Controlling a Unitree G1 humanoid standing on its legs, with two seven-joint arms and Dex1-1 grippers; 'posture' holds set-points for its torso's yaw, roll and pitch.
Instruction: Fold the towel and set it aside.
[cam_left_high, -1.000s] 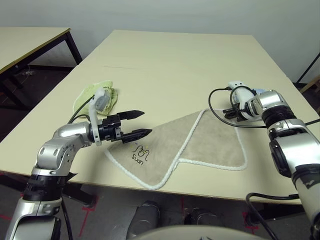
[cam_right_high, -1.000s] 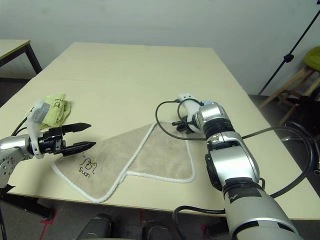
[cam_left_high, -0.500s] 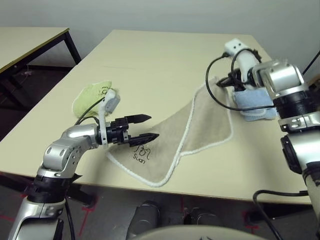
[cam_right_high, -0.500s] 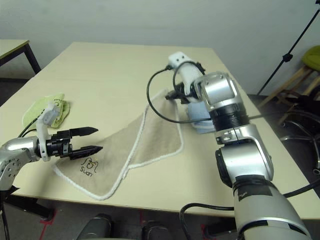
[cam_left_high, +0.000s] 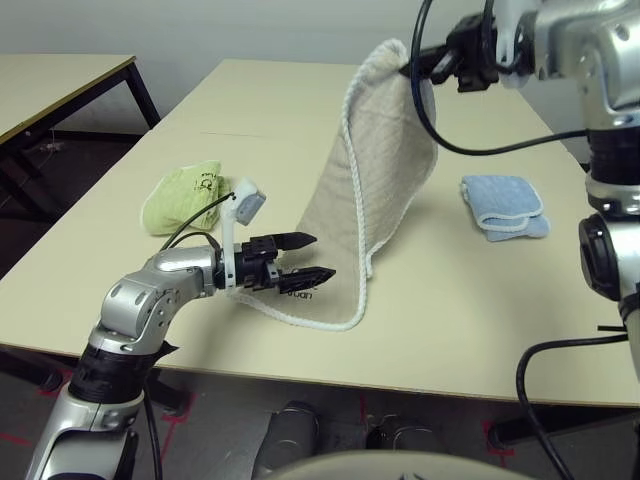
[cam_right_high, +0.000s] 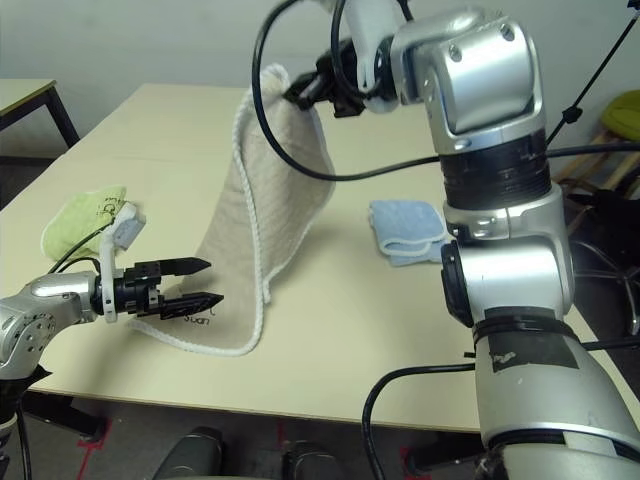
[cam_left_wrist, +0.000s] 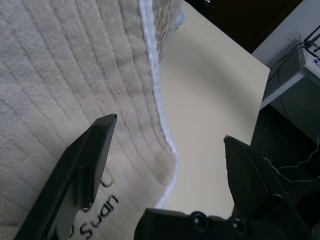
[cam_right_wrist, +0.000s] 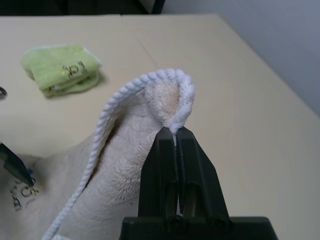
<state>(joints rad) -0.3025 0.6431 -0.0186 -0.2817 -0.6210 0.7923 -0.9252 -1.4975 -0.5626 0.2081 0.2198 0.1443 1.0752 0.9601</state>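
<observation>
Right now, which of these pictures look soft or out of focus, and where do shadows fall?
Left wrist view: the towel close to the lens is soft, its white edging smeared. Right wrist view: the right pincer and the pinched towel corner are fairly sharp, while the green cloth behind is slightly soft. Left eye view: even lighting, with only a faint shadow on the table beside the lifted towel.

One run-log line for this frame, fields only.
right end effector: shut on towel corner, raised | left end effector: open by logo end | towel: hanging, low end on table | fold: not done
</observation>
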